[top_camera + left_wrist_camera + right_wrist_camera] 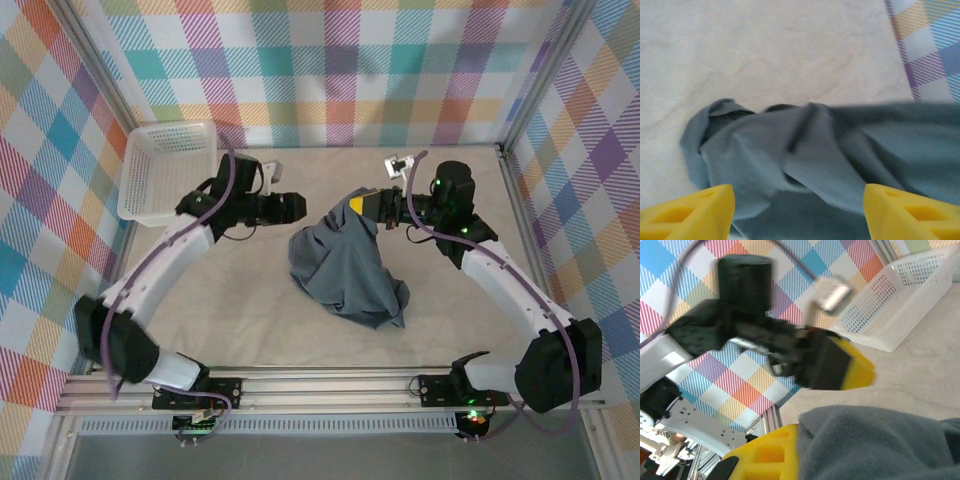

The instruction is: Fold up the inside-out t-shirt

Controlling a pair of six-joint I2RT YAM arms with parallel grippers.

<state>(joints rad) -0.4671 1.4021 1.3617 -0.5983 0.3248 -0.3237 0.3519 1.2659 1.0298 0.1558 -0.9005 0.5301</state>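
Observation:
The slate-grey t-shirt lies bunched in a heap at the table's middle, with its upper end drawn up toward the right. My right gripper is shut on that raised end. In the right wrist view one yellow finger presses against the cloth, which hides the other finger. My left gripper hovers just left of the heap, pointing at it. In the left wrist view the left gripper is wide open, its yellow fingertips standing apart over the crumpled shirt.
A white mesh basket stands at the back left, also seen as the basket in the right wrist view. Checked walls enclose the beige table. A metal rail runs along the near edge.

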